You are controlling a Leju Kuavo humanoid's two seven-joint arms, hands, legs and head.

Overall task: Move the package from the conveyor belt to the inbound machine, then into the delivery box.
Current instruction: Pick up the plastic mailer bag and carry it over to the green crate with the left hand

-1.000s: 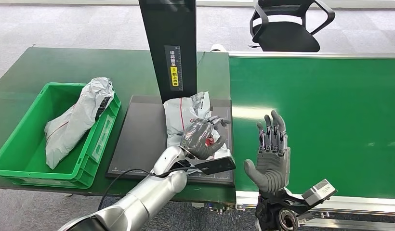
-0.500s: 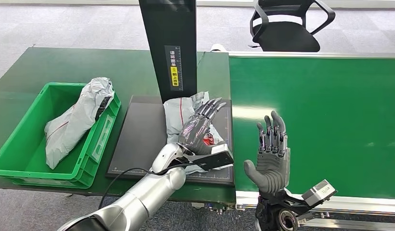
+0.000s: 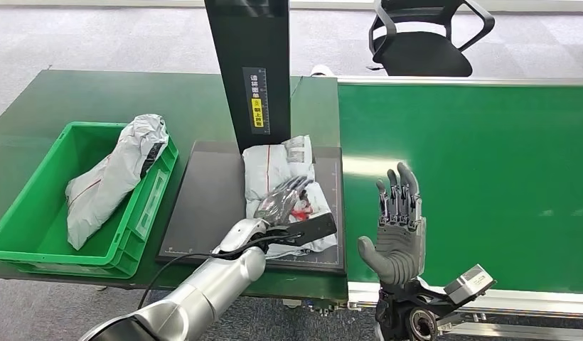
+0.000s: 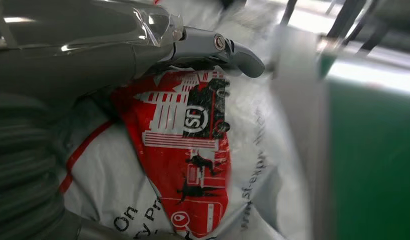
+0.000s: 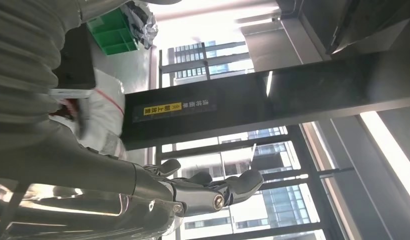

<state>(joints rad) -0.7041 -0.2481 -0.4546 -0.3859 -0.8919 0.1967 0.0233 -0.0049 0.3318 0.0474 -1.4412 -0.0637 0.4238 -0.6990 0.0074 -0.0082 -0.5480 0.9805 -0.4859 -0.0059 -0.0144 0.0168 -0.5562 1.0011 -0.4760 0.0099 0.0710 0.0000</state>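
Green table (image 3: 132,99), black scan pad (image 3: 203,206): parcel (image 3: 278,167) lying there for scanning. My left hand (image 3: 280,202) flat on it, grip unclear. Right hand (image 3: 397,231) spread, empty, parked over belt (image 3: 488,156).

Black office chair (image 3: 425,35) on grey carpet (image 3: 97,35)

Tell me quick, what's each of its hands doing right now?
Left hand: fingers laid on the white package; a grip cannot be told.
Right hand: open, upright, holding nothing.
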